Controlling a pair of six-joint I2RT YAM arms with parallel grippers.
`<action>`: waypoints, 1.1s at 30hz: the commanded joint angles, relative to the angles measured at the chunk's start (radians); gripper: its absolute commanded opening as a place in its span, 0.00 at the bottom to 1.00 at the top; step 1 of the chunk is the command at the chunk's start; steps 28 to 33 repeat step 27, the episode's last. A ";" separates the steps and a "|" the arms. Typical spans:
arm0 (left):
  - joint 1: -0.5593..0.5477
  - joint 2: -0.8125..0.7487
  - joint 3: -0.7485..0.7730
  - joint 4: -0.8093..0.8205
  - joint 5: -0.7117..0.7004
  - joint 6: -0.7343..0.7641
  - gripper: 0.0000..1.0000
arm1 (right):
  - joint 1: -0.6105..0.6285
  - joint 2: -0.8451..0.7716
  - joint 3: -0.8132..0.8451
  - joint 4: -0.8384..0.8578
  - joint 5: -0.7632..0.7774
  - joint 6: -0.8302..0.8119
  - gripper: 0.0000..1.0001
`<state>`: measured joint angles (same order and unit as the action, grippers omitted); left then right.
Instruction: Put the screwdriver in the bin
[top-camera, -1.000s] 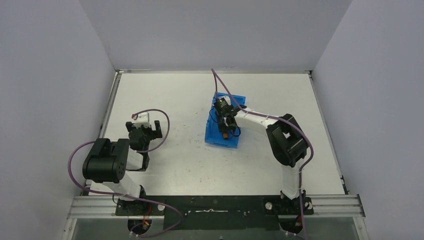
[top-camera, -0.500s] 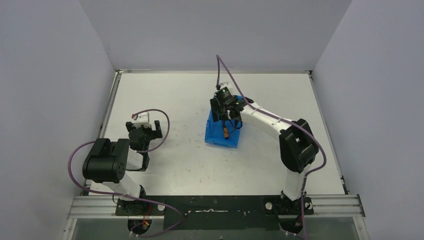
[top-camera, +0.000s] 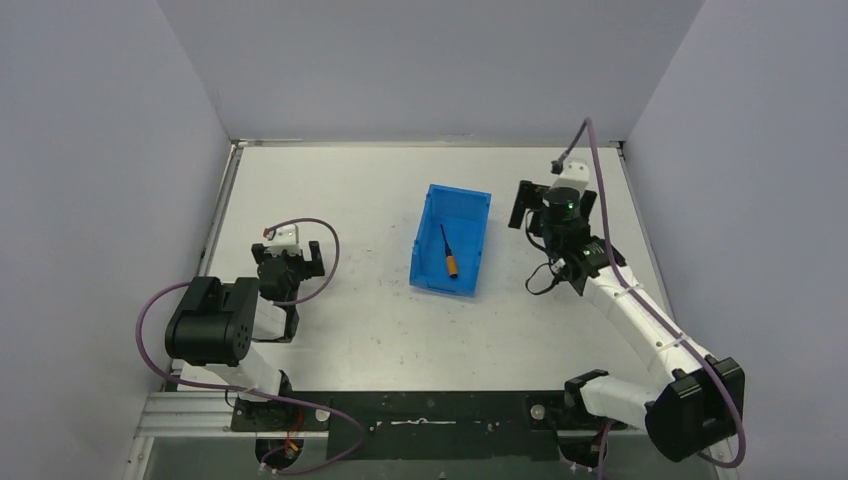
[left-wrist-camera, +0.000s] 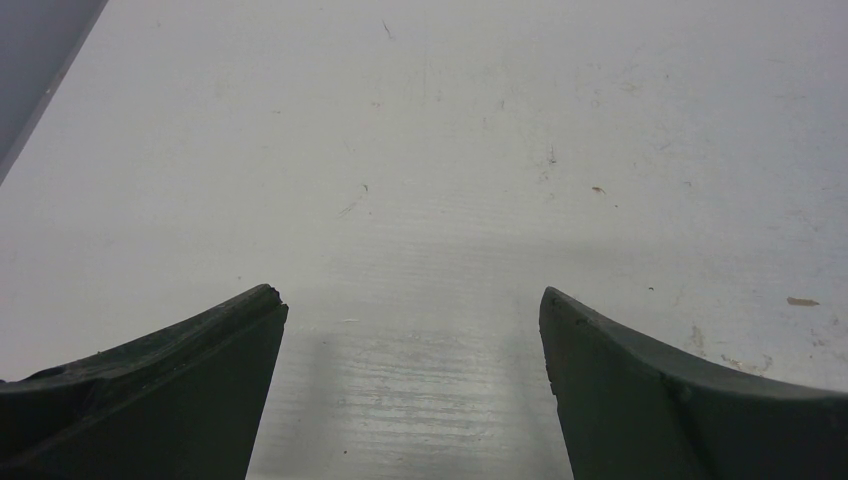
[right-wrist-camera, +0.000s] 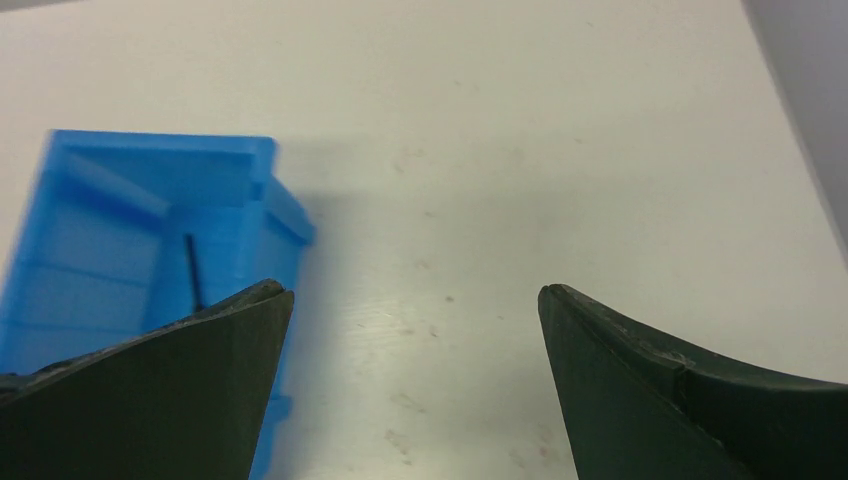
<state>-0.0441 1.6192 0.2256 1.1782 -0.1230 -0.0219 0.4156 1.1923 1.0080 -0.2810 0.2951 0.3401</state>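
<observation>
I see the screwdriver (top-camera: 449, 252) lying on the floor of the bin (top-camera: 460, 198), mid-desk (top-camera: 350, 190). My right fingers (right-wrist-camera: 170, 390) are spread wide and empty, just right of the bin. My left fingers (left-wrist-camera: 150, 390) hang released above the desk.

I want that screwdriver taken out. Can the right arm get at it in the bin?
Probably yes. The screwdriver lies uncovered on the floor of the open-topped bin, and the right gripper, open, hovers beside the bin with nothing between.

Lab: bare walled robot table (top-camera: 340, 190)
</observation>
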 joint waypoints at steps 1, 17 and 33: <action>-0.002 -0.008 0.024 0.039 0.003 -0.007 0.97 | -0.106 -0.122 -0.178 0.136 0.029 -0.026 1.00; -0.002 -0.007 0.024 0.039 0.003 -0.007 0.97 | -0.414 -0.203 -0.665 0.662 -0.195 -0.045 1.00; -0.002 -0.009 0.020 0.045 -0.020 -0.016 0.97 | -0.413 -0.235 -0.703 0.702 -0.215 -0.048 1.00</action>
